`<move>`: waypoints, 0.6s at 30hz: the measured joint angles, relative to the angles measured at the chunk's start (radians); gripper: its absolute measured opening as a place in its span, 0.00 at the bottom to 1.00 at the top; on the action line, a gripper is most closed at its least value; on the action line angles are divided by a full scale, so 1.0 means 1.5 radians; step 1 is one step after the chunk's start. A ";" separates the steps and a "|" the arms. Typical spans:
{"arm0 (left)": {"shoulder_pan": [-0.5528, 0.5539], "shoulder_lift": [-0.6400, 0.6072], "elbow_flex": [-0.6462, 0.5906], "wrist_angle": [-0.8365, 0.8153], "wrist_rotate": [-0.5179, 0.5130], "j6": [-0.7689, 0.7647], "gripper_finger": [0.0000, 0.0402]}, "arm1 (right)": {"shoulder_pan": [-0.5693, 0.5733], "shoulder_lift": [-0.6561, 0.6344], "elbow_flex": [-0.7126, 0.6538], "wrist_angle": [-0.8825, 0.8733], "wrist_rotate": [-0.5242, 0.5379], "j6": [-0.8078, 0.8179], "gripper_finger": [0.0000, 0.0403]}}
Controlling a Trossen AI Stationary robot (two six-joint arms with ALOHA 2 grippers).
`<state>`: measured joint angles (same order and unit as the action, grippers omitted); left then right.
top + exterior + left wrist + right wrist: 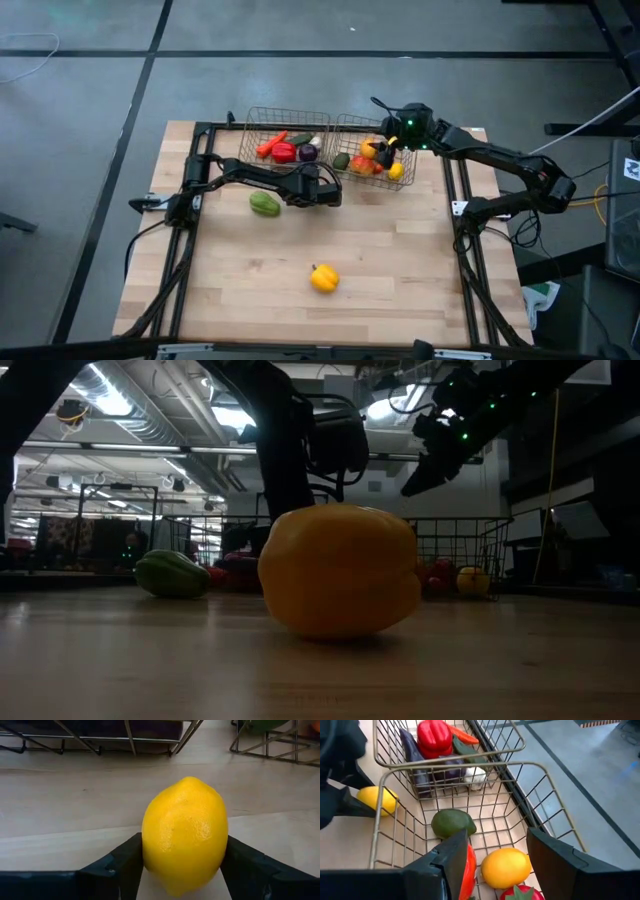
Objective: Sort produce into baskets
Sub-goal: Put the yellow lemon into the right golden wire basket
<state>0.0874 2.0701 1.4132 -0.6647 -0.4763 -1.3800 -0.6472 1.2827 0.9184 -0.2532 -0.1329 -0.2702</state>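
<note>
Low, left hand (182, 870) around lemon (185, 832).

1. Overhead and wrist views are evenly lit, with soft shadows
2. The table-level view is dim, backlit by ceiling lights
3. The nearby smooth yellow toy pepper (340, 568) looks slightly soft

lemon (185, 832) underside hidden between fingers (122, 865), red tomato (522, 893) cut off
</note>
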 joint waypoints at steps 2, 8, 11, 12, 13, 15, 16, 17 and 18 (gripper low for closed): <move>-0.003 0.000 0.000 0.000 0.000 0.000 0.56 | 0.000 -0.019 0.000 -0.012 -0.001 0.000 0.51; -0.020 -0.001 0.001 0.004 0.000 0.001 0.56 | 0.000 -0.102 0.000 -0.049 -0.002 0.000 0.51; -0.036 -0.001 0.010 0.005 0.000 0.006 0.56 | 0.000 -0.148 0.000 -0.069 -0.002 0.000 0.51; -0.042 -0.001 0.016 0.006 0.000 0.013 0.56 | 0.000 -0.162 0.000 -0.078 -0.003 0.000 0.51; -0.047 -0.001 0.023 0.008 0.000 0.017 0.56 | 0.000 -0.174 0.000 -0.085 -0.006 0.000 0.51; -0.058 -0.001 0.038 0.015 0.000 0.031 0.56 | 0.000 -0.197 0.000 -0.104 -0.011 0.000 0.51; -0.063 -0.002 0.048 0.017 0.001 0.039 0.56 | 0.000 -0.208 0.000 -0.113 -0.012 0.000 0.51; -0.068 -0.003 0.059 0.018 0.001 0.049 0.56 | 0.000 -0.217 0.000 -0.123 -0.012 0.000 0.51; -0.073 -0.004 0.072 0.018 0.001 0.058 0.57 | 0.000 -0.226 0.000 -0.134 -0.012 0.002 0.51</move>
<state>-0.0215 2.0635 1.5208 -0.6375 -0.4751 -1.2930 -0.6472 0.9441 0.9188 -0.4539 -0.1513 -0.2679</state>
